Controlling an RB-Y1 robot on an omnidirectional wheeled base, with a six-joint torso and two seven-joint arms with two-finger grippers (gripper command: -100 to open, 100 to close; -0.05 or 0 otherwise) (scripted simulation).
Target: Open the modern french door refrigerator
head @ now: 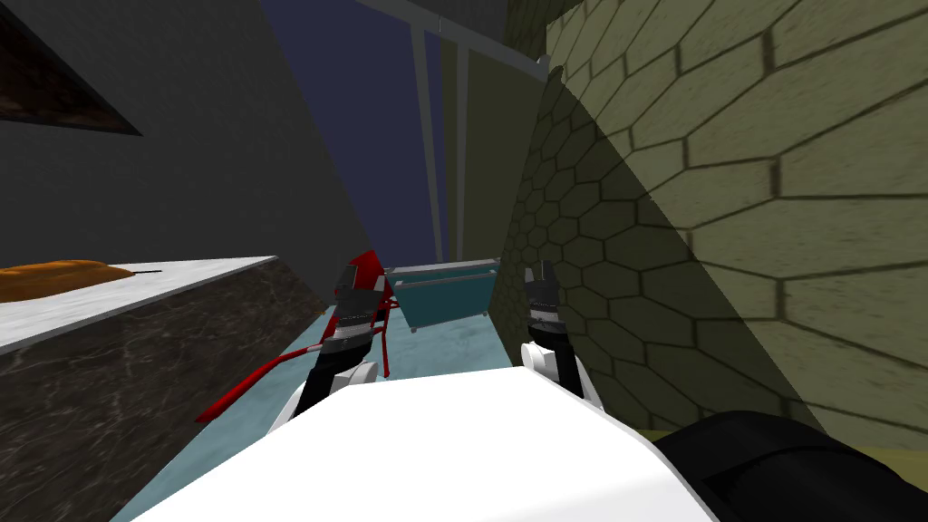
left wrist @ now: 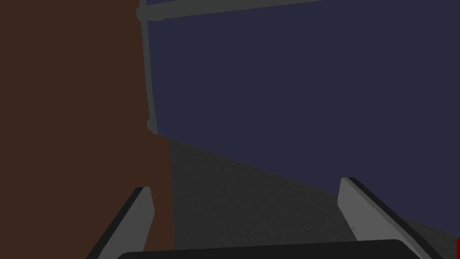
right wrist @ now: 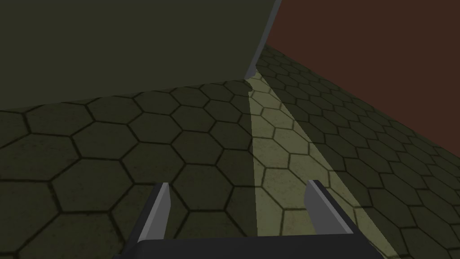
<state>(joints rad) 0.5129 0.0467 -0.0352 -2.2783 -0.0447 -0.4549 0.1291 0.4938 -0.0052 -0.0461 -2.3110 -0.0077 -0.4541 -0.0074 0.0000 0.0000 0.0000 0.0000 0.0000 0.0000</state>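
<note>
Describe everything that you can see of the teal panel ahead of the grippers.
The teal panel is the front of the refrigerator's bottom drawer, with a paler top edge and bar handle. It sits below the two doors, ahead between the left gripper and the right gripper, neither touching it. Its right end is near the hexagon-tiled wall; a red frame is by its left end, contact unclear. Its inside and material do not show.

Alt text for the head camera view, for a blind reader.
Two arms point forward, left claw and right claw, down a narrow aisle between a dark marble counter and a hexagon-tiled wall, with the refrigerator's teal bottom drawer ahead.
</note>
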